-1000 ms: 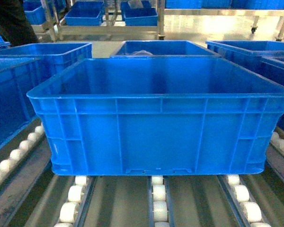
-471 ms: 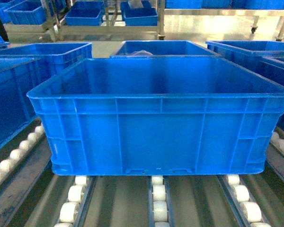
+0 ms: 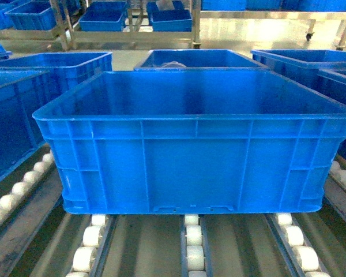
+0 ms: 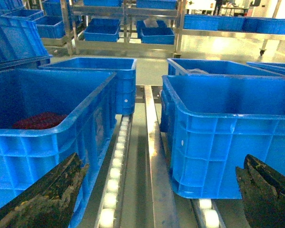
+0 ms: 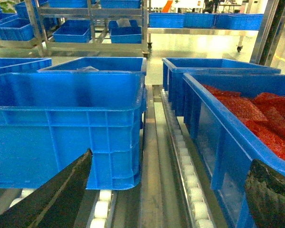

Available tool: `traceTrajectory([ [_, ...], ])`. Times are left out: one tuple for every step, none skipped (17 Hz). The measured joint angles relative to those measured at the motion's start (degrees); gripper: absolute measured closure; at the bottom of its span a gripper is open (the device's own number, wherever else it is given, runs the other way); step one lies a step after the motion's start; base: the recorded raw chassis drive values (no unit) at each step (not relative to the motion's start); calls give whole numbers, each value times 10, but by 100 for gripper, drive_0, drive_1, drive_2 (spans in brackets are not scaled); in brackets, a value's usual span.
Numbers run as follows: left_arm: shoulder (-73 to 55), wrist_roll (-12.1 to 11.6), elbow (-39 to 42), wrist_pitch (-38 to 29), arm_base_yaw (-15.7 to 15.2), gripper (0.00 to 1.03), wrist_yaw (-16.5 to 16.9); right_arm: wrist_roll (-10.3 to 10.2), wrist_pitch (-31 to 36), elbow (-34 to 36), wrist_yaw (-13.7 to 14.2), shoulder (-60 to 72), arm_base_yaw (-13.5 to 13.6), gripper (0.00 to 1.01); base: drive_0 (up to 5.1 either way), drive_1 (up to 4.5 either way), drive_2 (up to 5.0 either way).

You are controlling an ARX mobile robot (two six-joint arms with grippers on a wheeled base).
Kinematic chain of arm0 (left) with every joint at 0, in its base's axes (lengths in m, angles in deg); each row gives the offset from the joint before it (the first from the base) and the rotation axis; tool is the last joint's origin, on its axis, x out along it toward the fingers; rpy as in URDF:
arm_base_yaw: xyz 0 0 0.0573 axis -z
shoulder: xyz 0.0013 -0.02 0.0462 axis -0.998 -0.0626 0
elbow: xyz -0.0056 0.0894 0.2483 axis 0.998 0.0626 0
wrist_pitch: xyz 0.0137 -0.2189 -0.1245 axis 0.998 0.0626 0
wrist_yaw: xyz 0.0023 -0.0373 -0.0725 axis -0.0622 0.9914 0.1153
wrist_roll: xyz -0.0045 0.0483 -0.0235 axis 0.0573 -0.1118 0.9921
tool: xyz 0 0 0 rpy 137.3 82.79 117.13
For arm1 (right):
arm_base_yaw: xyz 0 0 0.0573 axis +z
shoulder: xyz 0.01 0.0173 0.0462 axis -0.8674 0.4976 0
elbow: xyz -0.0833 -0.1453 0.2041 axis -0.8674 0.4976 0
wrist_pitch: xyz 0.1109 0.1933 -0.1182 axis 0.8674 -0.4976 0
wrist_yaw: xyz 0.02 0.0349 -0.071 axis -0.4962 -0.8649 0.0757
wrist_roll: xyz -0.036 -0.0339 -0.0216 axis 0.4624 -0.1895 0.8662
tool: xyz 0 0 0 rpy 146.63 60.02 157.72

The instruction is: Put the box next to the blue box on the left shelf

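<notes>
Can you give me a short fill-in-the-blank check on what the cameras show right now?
1. The box rests on rails of white ____.
2. In the right wrist view, the crate right of the box holds ____ contents.
3. The left gripper has its jaws ____, holding nothing.
4. In the head view, the inside of the box looks ____.

Missing words: rollers; red; open; empty

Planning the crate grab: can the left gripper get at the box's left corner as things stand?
Probably yes: the left gripper is open, and the lane of rollers between the box and the neighbouring crate looks free.
</notes>
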Motion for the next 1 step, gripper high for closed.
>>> traceTrajectory([
  [0,0,0,0,0,5,0,0,0,0,0,0,0,3,0,0,0],
])
